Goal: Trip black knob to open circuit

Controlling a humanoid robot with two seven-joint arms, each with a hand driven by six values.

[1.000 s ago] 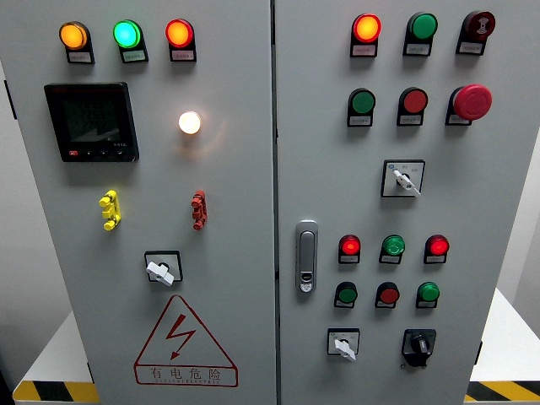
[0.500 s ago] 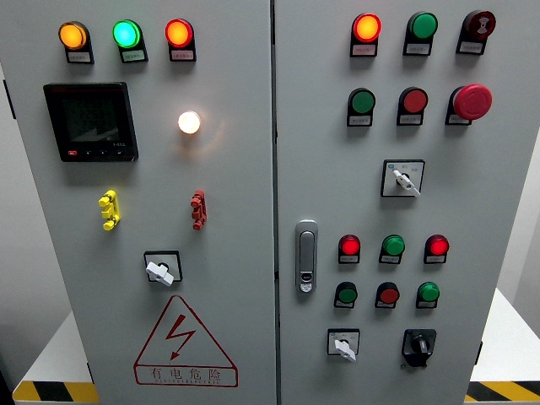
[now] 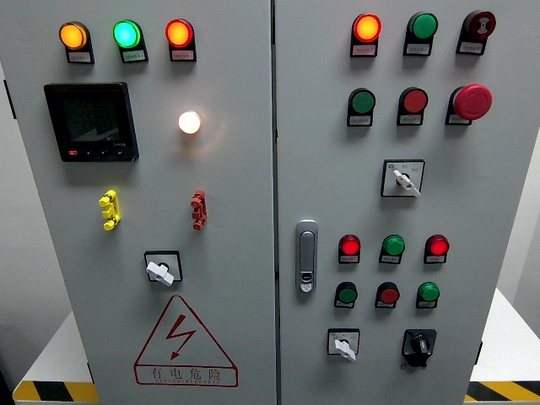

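A grey electrical cabinet fills the head view. The black knob sits at the lower right of the right door, on a black square plate, its pointer roughly upright. Left of it is a white-handled rotary switch. Neither of my hands nor any arm shows in the picture.
The right door carries lit red lamps, green and red push buttons, a red mushroom stop button, another white selector and a chrome door handle. The left door has a meter, a lit white lamp and a warning triangle.
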